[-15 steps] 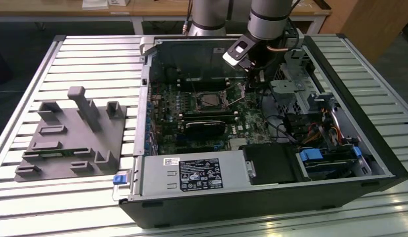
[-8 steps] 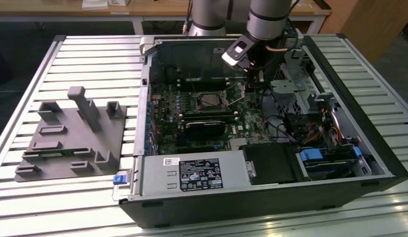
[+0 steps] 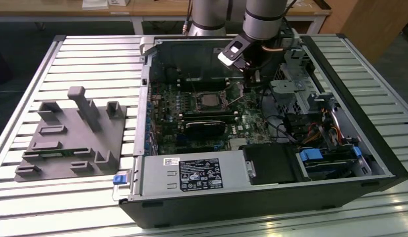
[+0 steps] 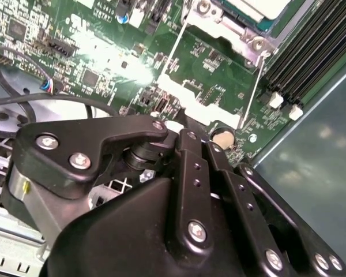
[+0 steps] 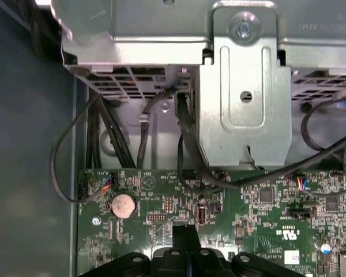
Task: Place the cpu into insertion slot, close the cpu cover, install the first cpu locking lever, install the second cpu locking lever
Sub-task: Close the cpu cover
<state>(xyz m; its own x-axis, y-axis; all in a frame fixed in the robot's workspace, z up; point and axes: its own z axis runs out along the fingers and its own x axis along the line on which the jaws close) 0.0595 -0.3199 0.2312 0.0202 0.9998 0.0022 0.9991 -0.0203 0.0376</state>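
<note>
cpu (image 4: 258, 6) sits in insertion slot (image 3: 196, 100) on the green motherboard (image 5: 254, 219), silvery cpu cover (image 4: 230, 27) framing it, two thin wire levers (image 4: 172, 55) running off along the board. Gripper (image 5: 184, 234) is low over the board, off the socket toward the exterior view's right, near the coin battery (image 5: 122, 204) and metal bracket (image 5: 245, 115). Fingers (image 5: 179, 236) pinched narrow, nothing visible between them.
</note>
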